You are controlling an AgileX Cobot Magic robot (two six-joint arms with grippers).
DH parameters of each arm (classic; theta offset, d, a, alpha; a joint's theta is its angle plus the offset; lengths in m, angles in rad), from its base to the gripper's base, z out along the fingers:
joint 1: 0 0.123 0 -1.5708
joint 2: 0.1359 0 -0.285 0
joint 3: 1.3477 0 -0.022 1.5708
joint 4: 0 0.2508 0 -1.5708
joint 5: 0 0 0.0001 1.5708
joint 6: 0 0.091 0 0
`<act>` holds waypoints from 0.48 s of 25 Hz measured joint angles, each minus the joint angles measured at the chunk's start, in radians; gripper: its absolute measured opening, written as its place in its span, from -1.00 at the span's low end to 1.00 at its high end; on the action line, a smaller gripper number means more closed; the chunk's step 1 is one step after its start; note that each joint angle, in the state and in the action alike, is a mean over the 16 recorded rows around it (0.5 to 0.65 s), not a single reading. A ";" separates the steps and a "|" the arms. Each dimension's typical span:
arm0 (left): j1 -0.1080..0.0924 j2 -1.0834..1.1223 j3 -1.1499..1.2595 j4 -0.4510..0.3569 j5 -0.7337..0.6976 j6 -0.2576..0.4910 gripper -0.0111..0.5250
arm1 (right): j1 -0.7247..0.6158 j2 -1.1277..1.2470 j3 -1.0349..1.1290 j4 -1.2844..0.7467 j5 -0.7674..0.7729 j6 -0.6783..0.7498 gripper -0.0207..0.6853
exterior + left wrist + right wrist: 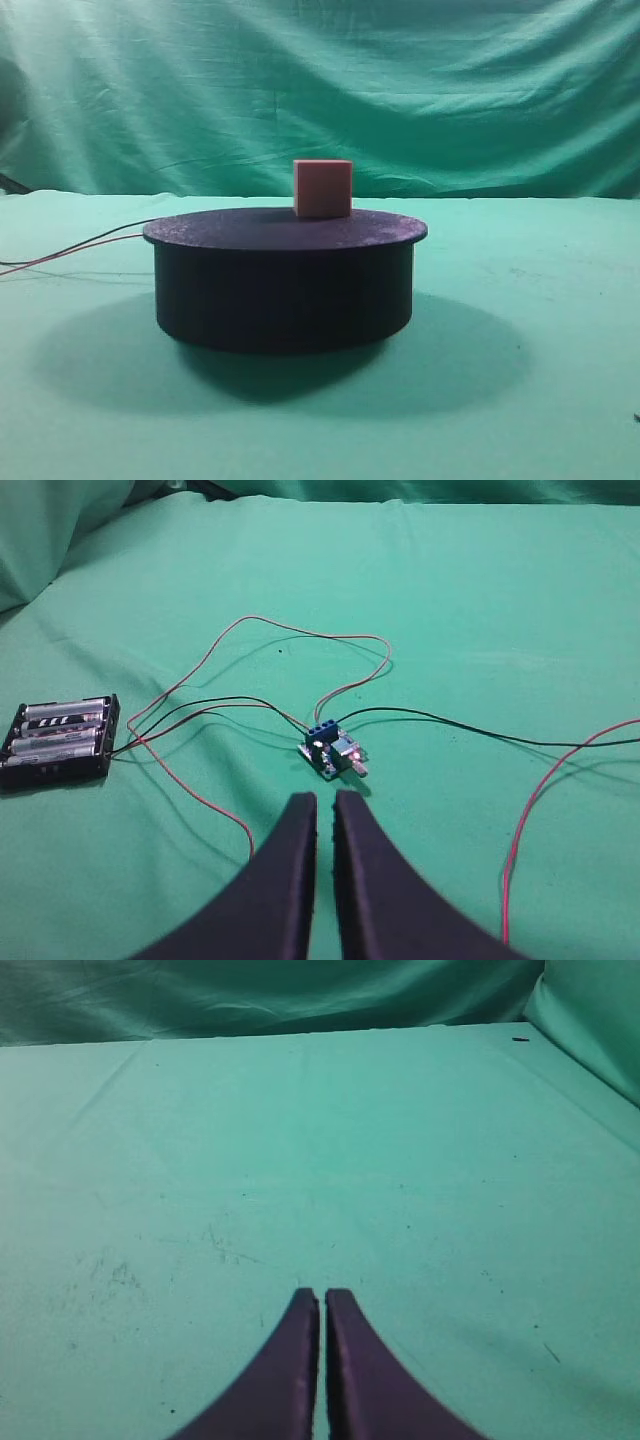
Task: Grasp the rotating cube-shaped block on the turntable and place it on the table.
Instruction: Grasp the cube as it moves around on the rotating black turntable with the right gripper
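The pinkish-tan cube-shaped block (322, 188) stands on the flat top of the black turntable (285, 290), near its far side, slightly right of centre. The turntable sits on the green table (560, 330). Thin red and black wires (70, 250) run from it to the left. No gripper shows in the exterior high view. My left gripper (325, 800) is shut and empty, above the cloth near a small circuit board. My right gripper (322, 1295) is shut and empty above bare green cloth.
In the left wrist view a small blue circuit board (332, 750) lies just ahead of the fingertips, wired to a black battery holder (60, 742) at the left. Red and black wires (540, 790) trail right. A green backdrop (320, 90) hangs behind.
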 joint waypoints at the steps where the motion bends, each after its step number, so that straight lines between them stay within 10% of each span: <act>1: 0.000 0.000 0.000 0.000 0.000 0.000 -0.96 | 0.000 0.000 0.000 0.000 0.000 0.000 -0.94; 12: 0.000 0.000 0.000 0.000 0.000 0.000 -0.96 | 0.000 0.000 0.000 0.004 -0.028 0.004 -0.94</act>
